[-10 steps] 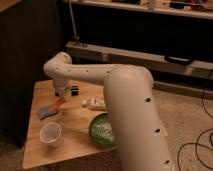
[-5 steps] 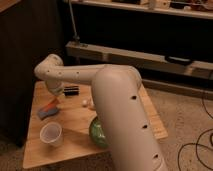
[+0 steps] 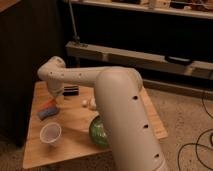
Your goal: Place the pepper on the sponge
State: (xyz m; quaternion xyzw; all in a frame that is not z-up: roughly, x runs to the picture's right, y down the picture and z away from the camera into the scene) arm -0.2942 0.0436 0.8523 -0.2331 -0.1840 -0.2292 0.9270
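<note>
The orange-red pepper (image 3: 48,105) hangs low over the wooden table (image 3: 75,145) at its left side, right at the far edge of the blue-grey sponge (image 3: 46,113). My gripper (image 3: 56,96) points down from the white wrist just above and right of it, shut on the pepper. Whether the pepper touches the sponge cannot be told. The wrist hides most of the fingers.
A clear cup (image 3: 50,133) stands in front of the sponge. A small black block (image 3: 71,90) lies at the table's far edge, a white tube-like bottle (image 3: 89,103) to its right, and a green bowl (image 3: 98,131) is partly hidden behind my arm. A dark cabinet stands at the left.
My arm has moved only a little to the left, keeping the pepper at the sponge's far edge.
</note>
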